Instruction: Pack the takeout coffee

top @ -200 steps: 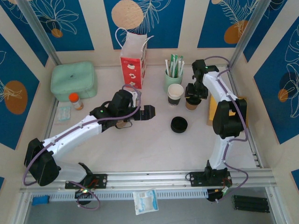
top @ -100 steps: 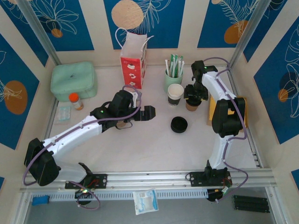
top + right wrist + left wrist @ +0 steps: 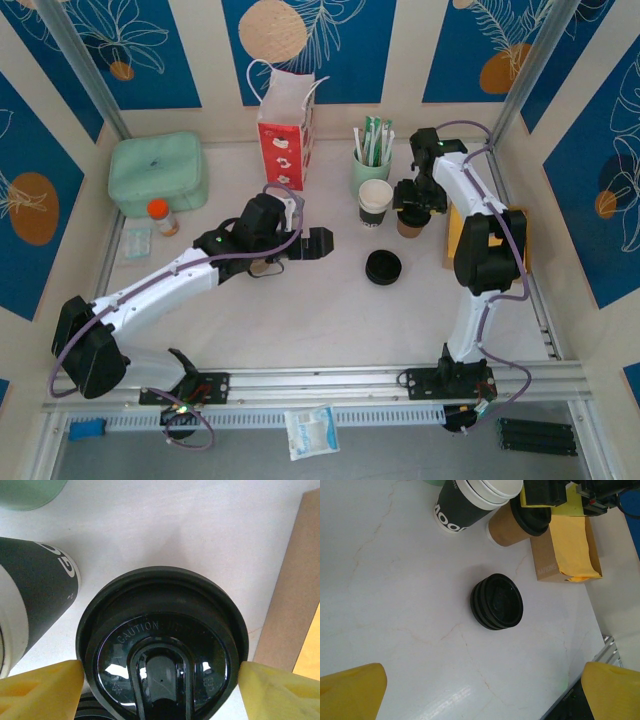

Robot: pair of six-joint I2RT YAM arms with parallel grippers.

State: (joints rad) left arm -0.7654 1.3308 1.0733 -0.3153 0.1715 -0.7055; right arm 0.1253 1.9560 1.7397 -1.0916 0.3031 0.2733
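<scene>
pale tabletop (image 3: 300,310) carries the takeout coffee (image 3: 504,529) at two o'clock: likely light, crushable, best pinched at its stiff lid (image 3: 160,625). the right gripper (image 3: 160,685) straddles that lid, grip unclear; the left gripper (image 3: 480,692) gapes empty.

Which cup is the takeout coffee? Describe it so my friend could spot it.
Find the red-and-white bag at the back; right of it stands a mint-green cup of sticks. In front are two paper cups side by side; the takeout coffee is the right-hand one. It is tan-brown with a black lid; its neighbour is black-sided and lidless.
</scene>
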